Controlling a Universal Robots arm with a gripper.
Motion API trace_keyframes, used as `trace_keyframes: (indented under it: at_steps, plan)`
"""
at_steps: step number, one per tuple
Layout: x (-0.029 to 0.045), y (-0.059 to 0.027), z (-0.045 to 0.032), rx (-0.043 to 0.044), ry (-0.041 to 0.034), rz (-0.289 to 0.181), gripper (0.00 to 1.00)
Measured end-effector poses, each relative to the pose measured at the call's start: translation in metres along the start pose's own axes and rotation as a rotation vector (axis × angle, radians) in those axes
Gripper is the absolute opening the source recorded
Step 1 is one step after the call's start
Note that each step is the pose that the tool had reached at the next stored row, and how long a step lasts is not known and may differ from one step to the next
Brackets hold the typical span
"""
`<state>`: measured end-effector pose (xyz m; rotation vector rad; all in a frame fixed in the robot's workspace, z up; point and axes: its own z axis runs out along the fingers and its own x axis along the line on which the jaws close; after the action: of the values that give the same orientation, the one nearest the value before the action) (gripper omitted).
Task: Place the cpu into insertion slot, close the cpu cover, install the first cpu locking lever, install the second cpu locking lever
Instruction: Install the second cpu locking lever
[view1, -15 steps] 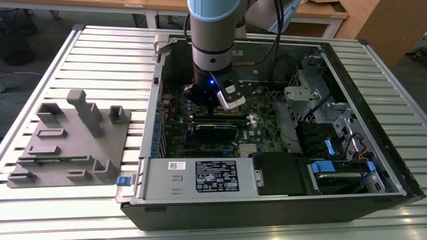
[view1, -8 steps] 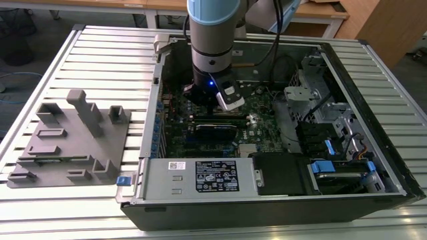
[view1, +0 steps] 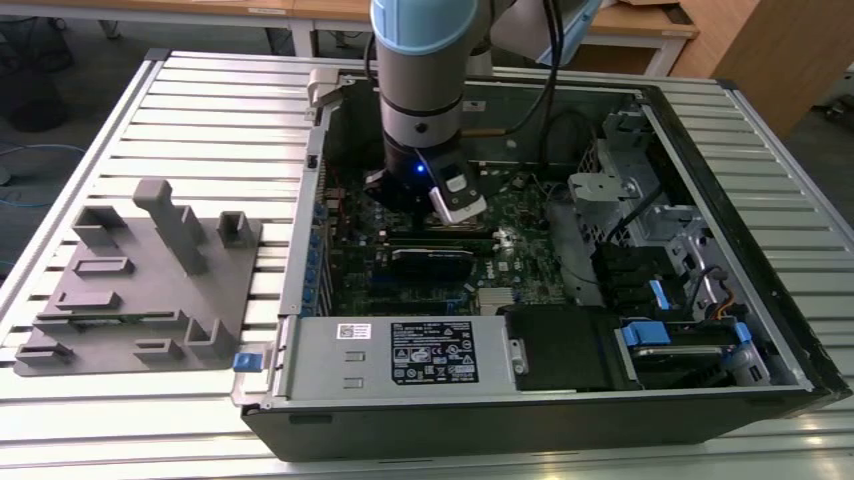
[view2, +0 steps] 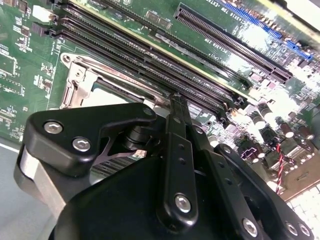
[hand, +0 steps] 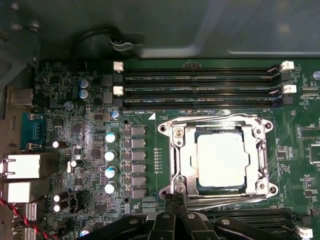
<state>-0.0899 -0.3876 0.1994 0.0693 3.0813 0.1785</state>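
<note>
The cpu (hand: 222, 160) shows as a pale, dull silver square lying flat inside the insertion slot (hand: 186, 159) on the green circuit board (hand: 145, 150). The cpu cover (hand: 260, 150), a thin silvery frame with a large square cutout, lies down around it, so the chip's top shows through the opening. In the exterior view the socket is hidden under the arm (view1: 424, 90), deep in the open computer case (view1: 747, 250).

The gripper (hand: 176, 196) hangs just beside the socket's edge, its black fingers (view2: 176, 107) drawn together to a narrow tip with nothing seen between them. Long black memory slots (hand: 200, 90) run close along one side of the socket, and more lie along the opposite side by the gripper, so room there is tight. In the exterior view, the case walls hem the arm in, and a grey fixture tray (view1: 147, 290) sits on the table (view1: 200, 90) at the exterior view's left.
</note>
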Motion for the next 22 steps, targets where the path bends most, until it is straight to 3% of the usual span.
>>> trace_keyframes:
  at_steps: [8,22]
  plan:
    - [0.0008,-0.0001,0.0015,-0.0199,0.0006,0.001,0.11]
    - [0.0041,-0.0007,0.0047,-0.0298,0.0013,0.002,0.11]
